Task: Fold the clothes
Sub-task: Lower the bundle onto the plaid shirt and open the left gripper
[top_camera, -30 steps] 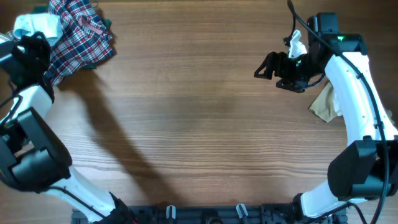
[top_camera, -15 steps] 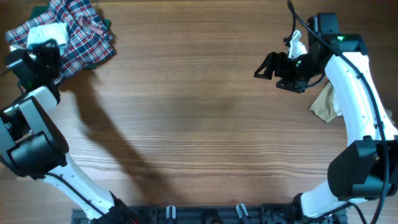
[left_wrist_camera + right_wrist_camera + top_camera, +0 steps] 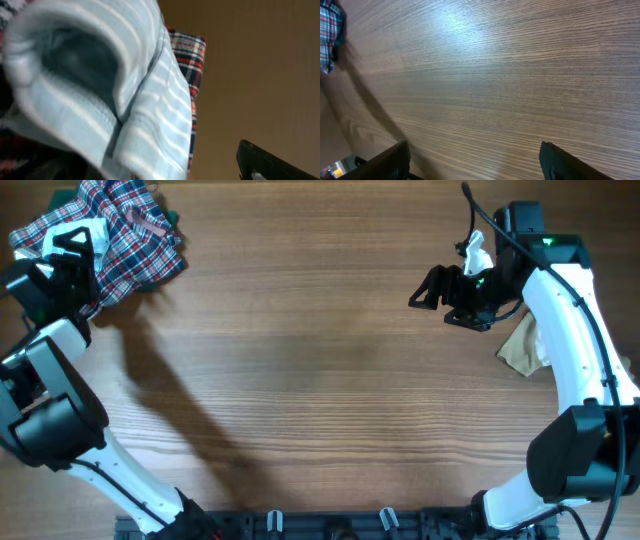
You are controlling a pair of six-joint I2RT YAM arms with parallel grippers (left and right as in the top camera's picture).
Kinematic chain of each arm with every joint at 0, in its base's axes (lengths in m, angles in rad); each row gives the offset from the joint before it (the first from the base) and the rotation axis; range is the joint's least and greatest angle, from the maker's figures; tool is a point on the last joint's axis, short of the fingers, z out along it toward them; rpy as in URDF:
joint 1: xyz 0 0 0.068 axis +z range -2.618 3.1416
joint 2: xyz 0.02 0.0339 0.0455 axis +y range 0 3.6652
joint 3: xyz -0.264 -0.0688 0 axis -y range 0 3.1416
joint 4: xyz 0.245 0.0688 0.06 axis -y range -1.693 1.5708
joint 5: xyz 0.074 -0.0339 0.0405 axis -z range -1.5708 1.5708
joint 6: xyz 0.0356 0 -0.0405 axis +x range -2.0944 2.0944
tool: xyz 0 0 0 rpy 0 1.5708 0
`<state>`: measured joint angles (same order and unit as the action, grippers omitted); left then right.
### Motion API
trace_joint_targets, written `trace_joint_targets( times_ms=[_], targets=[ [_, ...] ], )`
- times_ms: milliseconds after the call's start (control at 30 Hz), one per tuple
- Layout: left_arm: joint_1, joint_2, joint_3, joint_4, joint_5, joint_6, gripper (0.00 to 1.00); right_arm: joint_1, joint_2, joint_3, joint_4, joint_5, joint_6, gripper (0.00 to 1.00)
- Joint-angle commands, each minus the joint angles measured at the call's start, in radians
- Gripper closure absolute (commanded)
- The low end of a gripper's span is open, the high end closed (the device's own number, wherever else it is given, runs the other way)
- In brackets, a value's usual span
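Your left gripper (image 3: 68, 252) sits at the plaid garment's (image 3: 130, 240) left edge, jaws spread, with the striped garment (image 3: 150, 115) (bunched) lying on the plaid. The right gripper (image 3: 475, 152) hangs far right of it, jaws spread.

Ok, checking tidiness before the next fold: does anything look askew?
The pale striped garment lies bunched on the rumpled plaid garment at far left; a beige cloth sits crumpled beside the right arm.

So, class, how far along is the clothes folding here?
Perhaps done: the pale striped garment lies layered on the crumpled plaid garment. In hand: nothing; the left gripper is open by it, the right gripper open over bare table. Left: the plaid one and the beige garment look unfolded.
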<state>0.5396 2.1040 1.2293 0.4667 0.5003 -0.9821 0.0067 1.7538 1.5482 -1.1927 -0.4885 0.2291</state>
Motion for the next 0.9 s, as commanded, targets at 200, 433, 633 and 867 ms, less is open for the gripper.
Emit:
trace_joint_targets(
  times_ms=[200, 433, 633, 867],
  targets=[
    [0.003, -0.229, 0.016, -0.282, 0.041, 0.01, 0.0, 0.002, -0.028, 0.01, 0.002, 0.014, -0.021, 0.17],
    [0.003, -0.438, 0.016, -0.534, 0.008, 0.079, 0.0, 0.002, -0.028, 0.01, 0.006, 0.014, -0.046, 0.16],
    [0.001, -0.467, 0.016, -0.491, -0.21, 0.122, 0.78, 0.002, -0.028, 0.01, 0.016, 0.014, -0.046, 0.16],
    [0.0, -0.294, 0.016, -0.306, -0.252, 0.122, 0.96, 0.002, -0.028, 0.01, 0.014, 0.01, -0.043, 0.16]
  ],
)
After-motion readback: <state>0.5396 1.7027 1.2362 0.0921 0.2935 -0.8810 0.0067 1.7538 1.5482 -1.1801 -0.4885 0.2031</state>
